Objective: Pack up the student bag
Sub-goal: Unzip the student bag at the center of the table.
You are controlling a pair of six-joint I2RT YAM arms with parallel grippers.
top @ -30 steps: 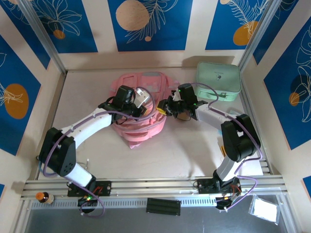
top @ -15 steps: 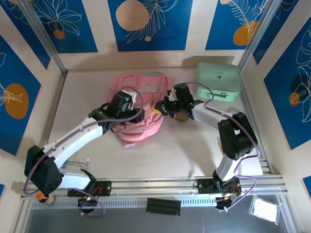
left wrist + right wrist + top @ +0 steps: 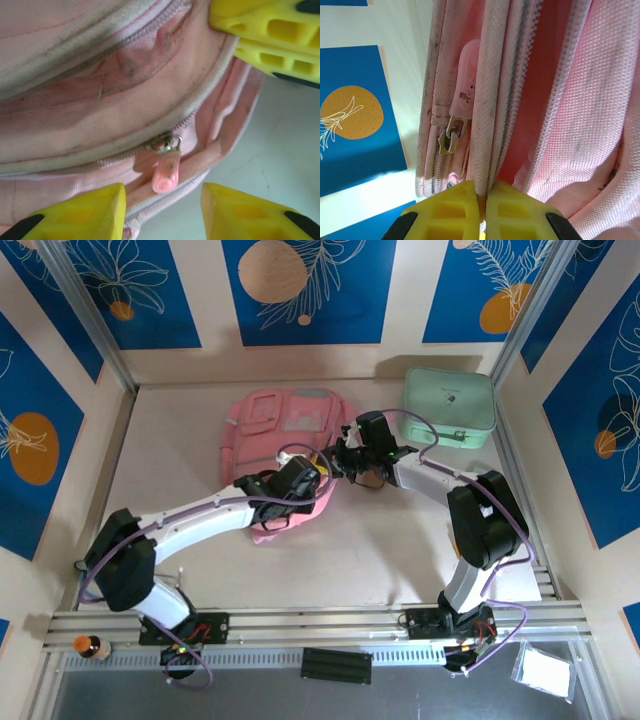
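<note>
The student bag lies on the counter, its near edge right at both sets of fingers. The right fingers are clenched on a padded seam of the bag. The left fingers are released and apart, with a pink zipper pull between their tips and the right fingers' yellow tips close ahead. A mint green case sits beyond the right fingers, apart from the bag.

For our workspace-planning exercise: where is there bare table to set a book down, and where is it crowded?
Bare table lies between the left wall and the student bag, and in front of the bag between the two arms. Crowded: the bag's right edge, where the left gripper and right gripper meet; the mint green case fills the back right corner.
</note>
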